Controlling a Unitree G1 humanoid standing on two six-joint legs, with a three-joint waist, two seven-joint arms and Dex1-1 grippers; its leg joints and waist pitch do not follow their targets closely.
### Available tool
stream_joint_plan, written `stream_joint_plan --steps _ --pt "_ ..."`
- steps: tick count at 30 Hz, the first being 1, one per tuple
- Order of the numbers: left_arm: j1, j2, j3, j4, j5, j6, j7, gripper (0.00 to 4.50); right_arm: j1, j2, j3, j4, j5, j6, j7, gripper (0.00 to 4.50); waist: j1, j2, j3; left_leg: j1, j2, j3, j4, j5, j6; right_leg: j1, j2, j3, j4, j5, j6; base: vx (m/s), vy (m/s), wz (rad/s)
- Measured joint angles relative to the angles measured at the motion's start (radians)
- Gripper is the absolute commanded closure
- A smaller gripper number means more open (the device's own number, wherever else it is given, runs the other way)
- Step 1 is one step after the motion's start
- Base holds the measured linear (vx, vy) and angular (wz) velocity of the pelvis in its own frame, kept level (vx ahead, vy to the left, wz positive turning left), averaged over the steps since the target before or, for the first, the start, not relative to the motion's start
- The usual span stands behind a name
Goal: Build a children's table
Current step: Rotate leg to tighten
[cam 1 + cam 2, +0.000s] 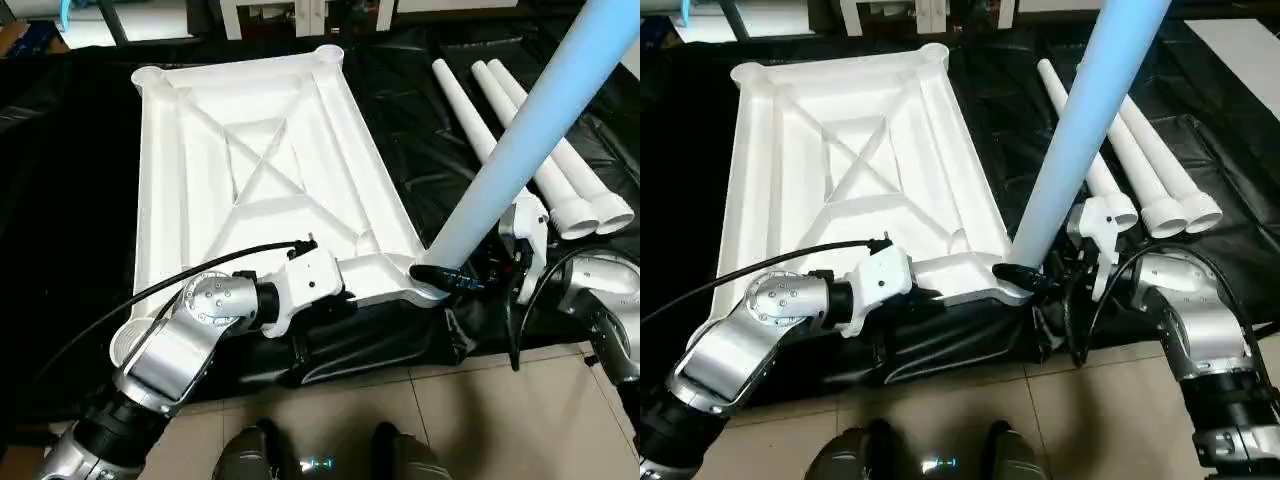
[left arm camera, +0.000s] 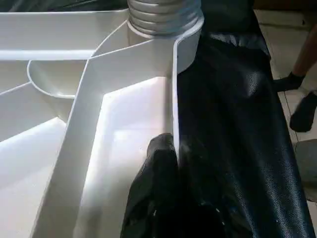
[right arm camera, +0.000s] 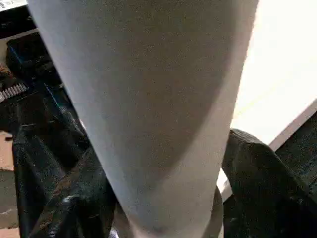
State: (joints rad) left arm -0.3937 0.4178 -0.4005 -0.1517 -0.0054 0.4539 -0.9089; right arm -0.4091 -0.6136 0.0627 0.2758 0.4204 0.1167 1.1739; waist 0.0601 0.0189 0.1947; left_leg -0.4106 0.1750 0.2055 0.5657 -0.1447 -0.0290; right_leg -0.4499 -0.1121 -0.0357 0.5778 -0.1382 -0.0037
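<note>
One leg stands seated in the near right corner socket, with both grippers at the near edge of the table top.

The right gripper (image 1: 1032,277) stands at the foot of the upright leg (image 1: 1080,130), its black fingers (image 3: 64,208) to either side of the tube near the socket; whether they press on it cannot be told. The left gripper (image 2: 163,198) is clenched on the near rim of the table top (image 1: 250,150), just beside that same corner. The table top lies upside down on a black sheet (image 1: 420,120), its X-ribbed underside facing up. Three loose legs (image 1: 540,160) lie side by side on the sheet to the right, apart from the top.
</note>
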Motion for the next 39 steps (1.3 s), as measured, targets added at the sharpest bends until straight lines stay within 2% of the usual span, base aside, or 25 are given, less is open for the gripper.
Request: stream_joint_plan --steps 2,4,9,14,17,19,22,25,29,32,36,39 --pt "0.0 0.0 0.0 0.001 0.001 -0.001 0.001 4.5 -0.003 0.0 0.003 0.003 0.0 0.0 0.012 1.77 -0.001 0.0 0.0 0.0 0.0 0.0 0.001 0.0 0.0 0.0 0.0 0.0 0.0 0.0 0.0 0.0 0.0 0.0" --pt "0.0 0.0 0.0 0.004 0.001 -0.005 0.001 4.5 -0.005 0.001 0.003 0.006 0.0 0.0 0.018 2.04 0.0 0.0 0.0 0.0 0.0 0.0 0.001 0.0 0.0 0.0 0.0 0.0 0.0 0.0 0.0 0.0 0.0 0.0" --pt "0.0 0.003 -0.001 0.004 0.001 -0.009 0.001 4.5 -0.007 0.001 0.002 0.007 -0.004 -0.011 0.029 2.25 -0.001 0.0 0.0 0.0 0.0 0.0 0.002 0.0 0.001 0.001 0.0 0.0 0.001 0.0 0.0 0.0 0.0 0.0" --pt "0.003 0.004 0.003 0.005 0.001 -0.007 0.004 4.5 -0.005 0.017 -0.002 0.007 -0.008 -0.014 0.012 2.31 -0.003 -0.001 -0.002 0.0 0.001 0.0 0.003 0.0 0.001 0.001 0.0 0.0 0.002 0.001 -0.001 0.0 0.0 0.0" --pt "0.003 -0.01 0.012 0.01 0.001 0.015 0.025 4.5 -0.004 0.065 -0.008 0.018 -0.031 -0.025 -0.061 2.34 -0.012 -0.005 -0.004 0.001 0.002 0.0 0.004 0.0 0.001 0.001 0.001 0.0 0.002 0.002 -0.004 0.0 0.0 0.0" --pt "-0.01 -0.043 0.023 0.033 0.01 0.055 0.069 4.5 -0.02 0.128 -0.017 0.05 -0.064 -0.047 -0.18 2.38 -0.027 -0.007 -0.006 0.004 0.001 0.0 0.005 0.0 -0.001 0.002 0.001 0.0 0.001 0.003 -0.004 0.0 0.0 0.0" --pt "-0.025 -0.086 0.031 0.053 0.024 0.099 0.124 4.5 -0.046 0.179 -0.015 0.083 -0.1 -0.063 -0.3 2.41 -0.036 -0.009 -0.007 0.008 0.0 -0.003 0.005 -0.002 -0.004 0.003 0.0 -0.001 -0.002 0.0 0.0 0.0 0.0 0.0" --pt "-0.073 -0.164 0.053 0.106 0.042 0.182 0.216 4.5 -0.123 0.283 -0.018 0.17 -0.156 -0.063 -0.521 2.42 -0.054 -0.013 -0.007 0.008 0.0 -0.007 0.006 -0.002 -0.005 0.001 0.001 -0.004 -0.005 -0.001 0.001 -0.039 0.002 -0.07" --pt "-0.115 -0.269 0.082 0.147 0.062 0.283 0.331 4.5 -0.195 0.375 -0.023 0.251 -0.209 -0.066 -0.754 2.44 -0.066 -0.014 -0.006 0.009 0.0 -0.01 0.006 -0.002 -0.005 0.001 0.001 -0.008 -0.014 -0.001 0.002 -0.04 0.006 -0.07" --pt "-0.167 -0.394 0.132 0.21 0.074 0.366 0.455 4.5 -0.291 0.482 -0.049 0.377 -0.259 -0.091 -1.023 2.46 -0.081 -0.011 -0.004 0.007 -0.002 -0.014 0.006 -0.002 -0.005 0.0 0.001 -0.014 -0.028 -0.001 0.002 0.0 0.0 0.0" --pt "-0.179 -0.471 0.161 0.234 0.075 0.392 0.534 4.5 -0.345 0.546 -0.068 0.485 -0.278 -0.174 -1.193 2.49 -0.084 -0.008 -0.002 0.005 -0.002 -0.029 0.004 -0.002 -0.005 0.005 -0.001 -0.035 -0.052 -0.001 0.002 0.0 0.0 0.0" --pt "-0.184 -0.475 0.168 0.238 0.074 0.397 0.547 4.5 -0.367 0.564 -0.076 0.531 -0.29 -0.212 -1.218 2.5 -0.084 -0.007 0.001 0.007 -0.002 -0.032 0.002 -0.002 -0.005 0.006 0.0 -0.037 -0.055 -0.001 0.002 0.0 0.0 0.0"
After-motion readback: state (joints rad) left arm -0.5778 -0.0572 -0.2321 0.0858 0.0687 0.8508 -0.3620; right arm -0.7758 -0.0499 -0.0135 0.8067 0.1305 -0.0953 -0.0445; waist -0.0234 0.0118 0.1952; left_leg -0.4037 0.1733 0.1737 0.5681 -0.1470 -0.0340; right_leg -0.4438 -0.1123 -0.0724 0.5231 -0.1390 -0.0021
